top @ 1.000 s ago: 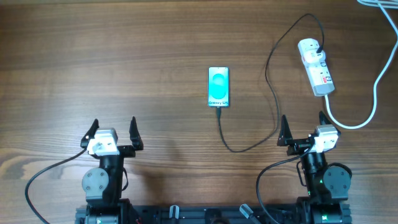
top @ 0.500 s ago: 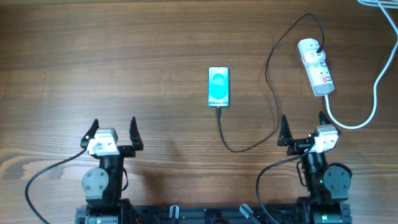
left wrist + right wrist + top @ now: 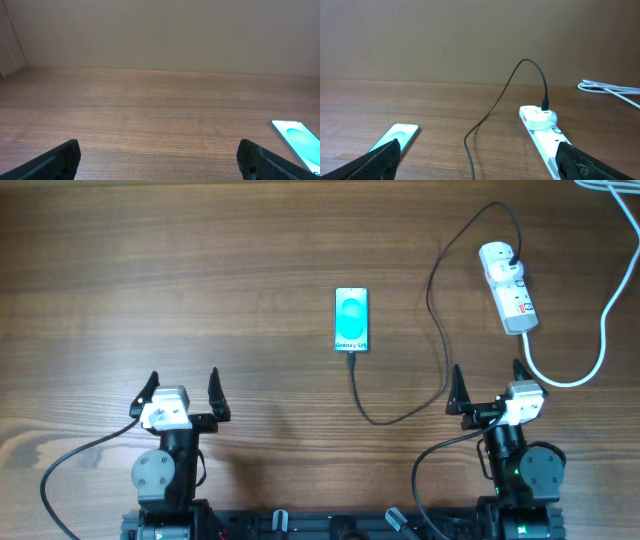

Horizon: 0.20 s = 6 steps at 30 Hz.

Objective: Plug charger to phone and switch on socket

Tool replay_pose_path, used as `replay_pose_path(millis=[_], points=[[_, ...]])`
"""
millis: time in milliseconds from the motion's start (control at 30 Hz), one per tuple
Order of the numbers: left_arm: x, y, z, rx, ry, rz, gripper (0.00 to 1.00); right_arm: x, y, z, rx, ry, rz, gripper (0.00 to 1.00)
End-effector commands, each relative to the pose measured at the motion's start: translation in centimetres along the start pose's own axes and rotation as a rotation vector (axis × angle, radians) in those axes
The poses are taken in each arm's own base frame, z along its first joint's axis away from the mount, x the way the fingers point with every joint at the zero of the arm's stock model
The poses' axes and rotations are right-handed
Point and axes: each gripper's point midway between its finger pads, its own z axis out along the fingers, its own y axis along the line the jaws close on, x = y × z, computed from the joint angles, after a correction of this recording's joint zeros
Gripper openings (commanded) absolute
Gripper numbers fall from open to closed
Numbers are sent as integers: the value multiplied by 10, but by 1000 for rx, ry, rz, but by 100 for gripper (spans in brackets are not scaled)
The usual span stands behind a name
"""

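The phone [image 3: 352, 319] with its cyan screen lies mid-table; it also shows in the left wrist view [image 3: 297, 139] and the right wrist view [image 3: 395, 138]. The thin black charger cable [image 3: 437, 310] loops from the white adapter on the socket [image 3: 508, 287] down and round to the phone's bottom edge, where its plug tip [image 3: 351, 357] sits against the phone. The socket also shows in the right wrist view [image 3: 546, 138], as does the cable [image 3: 490, 116]. My left gripper [image 3: 182, 391] is open and empty at the front left. My right gripper [image 3: 486, 383] is open and empty at the front right, just short of the socket.
The socket's thick white cord [image 3: 603, 330] curves round the right side of the table and off the far right corner; it shows in the right wrist view [image 3: 610, 90]. A plain wall stands behind the table's far edge.
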Motion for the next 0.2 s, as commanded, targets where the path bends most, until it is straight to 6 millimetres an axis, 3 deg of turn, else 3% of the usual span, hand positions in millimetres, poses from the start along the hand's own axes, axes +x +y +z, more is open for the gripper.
replay_pose_path(millis=[0,167], points=[[1,-1,0,6,-2,20,100,-3,-2,-1,13,-14,4,100],[1,-1,0,6,-2,20,100,-3,-2,-1,12,-14,4,100]])
